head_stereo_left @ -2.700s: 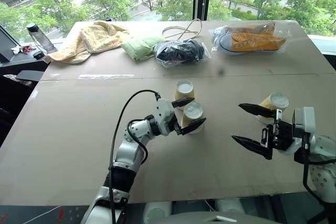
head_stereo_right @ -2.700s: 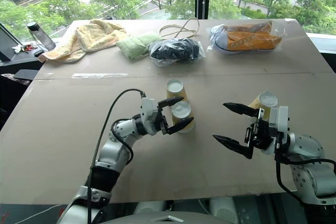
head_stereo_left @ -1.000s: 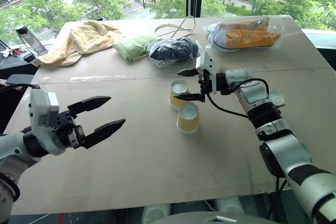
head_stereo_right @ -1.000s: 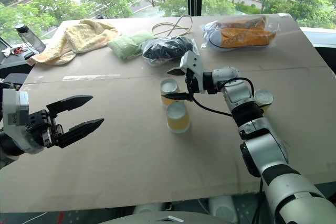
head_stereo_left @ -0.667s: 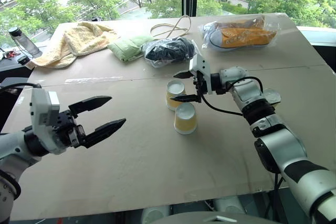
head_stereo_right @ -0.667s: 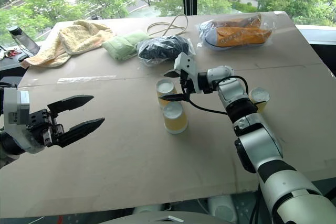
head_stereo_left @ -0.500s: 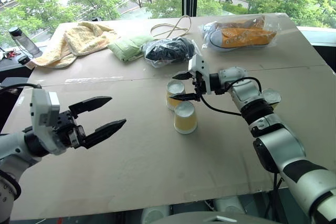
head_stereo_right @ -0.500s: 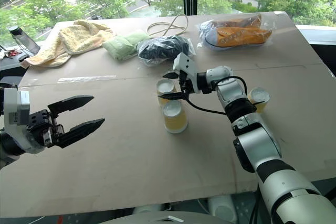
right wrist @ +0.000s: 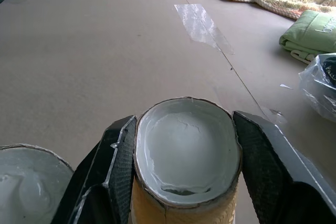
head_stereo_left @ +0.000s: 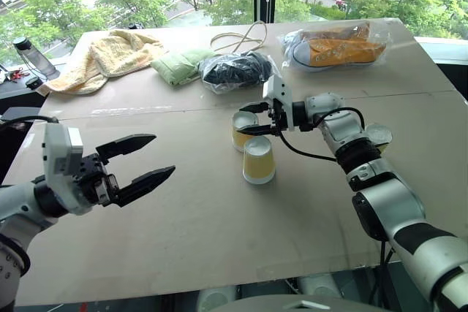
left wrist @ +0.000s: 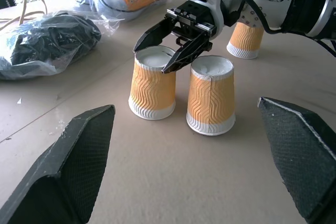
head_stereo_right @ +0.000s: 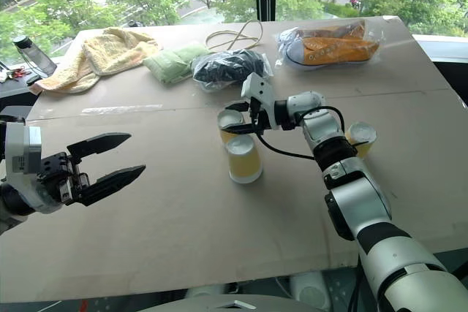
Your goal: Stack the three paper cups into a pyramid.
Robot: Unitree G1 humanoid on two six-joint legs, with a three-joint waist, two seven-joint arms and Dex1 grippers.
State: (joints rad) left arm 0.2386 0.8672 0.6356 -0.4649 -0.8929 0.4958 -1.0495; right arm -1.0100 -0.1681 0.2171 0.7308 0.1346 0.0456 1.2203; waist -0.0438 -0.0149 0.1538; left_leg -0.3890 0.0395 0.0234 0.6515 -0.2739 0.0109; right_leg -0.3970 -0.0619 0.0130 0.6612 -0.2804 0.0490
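Left claw (head_stereo_left: 142, 157): released, hovering well left of the cups. Right claw (head_stereo_left: 251, 118): its fingers, spread around the far paper cup (head_stereo_left: 243, 126) a second ago, now clench its top; lifting appears next. Count: three paper cups. Near cup (head_stereo_left: 259, 158) sits just beside the claw; third cup (head_stereo_left: 379, 136) behind its arm.

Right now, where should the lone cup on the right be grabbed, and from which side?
Probably by its ribbed wall near the top, just under the white base, with the claw coming in level from the near side. The lone cup stands upside down, narrow end up, and the right arm passes close on its left.
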